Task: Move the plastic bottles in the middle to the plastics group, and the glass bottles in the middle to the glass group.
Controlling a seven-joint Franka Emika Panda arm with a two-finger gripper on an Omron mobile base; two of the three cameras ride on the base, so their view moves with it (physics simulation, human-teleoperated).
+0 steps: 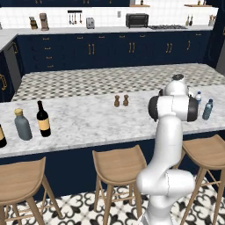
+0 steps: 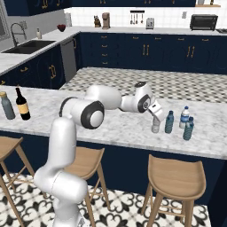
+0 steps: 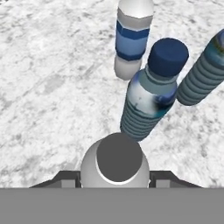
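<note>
My gripper (image 2: 155,119) is shut on the clear greyish bottle (image 2: 155,127), which stands upright low over the marble counter (image 2: 115,126). Looking down in the hand view, its grey cap (image 3: 119,158) sits between the fingertips (image 3: 65,177). Just beyond it stand a teal bottle with a dark cap (image 3: 151,98), a clear bottle with a blue label (image 3: 132,41) and another teal bottle (image 3: 204,72). At the counter's far left, the tall black wine bottle (image 1: 43,119) stands beside a squat grey tan-capped bottle (image 1: 22,125) and a dark bottle (image 1: 2,137).
Two small brown shakers (image 1: 121,101) stand mid-counter near the far edge. Wooden stools (image 1: 119,165) line the counter's near side. A sink (image 2: 26,45) and back counter with appliances lie beyond the tiled floor.
</note>
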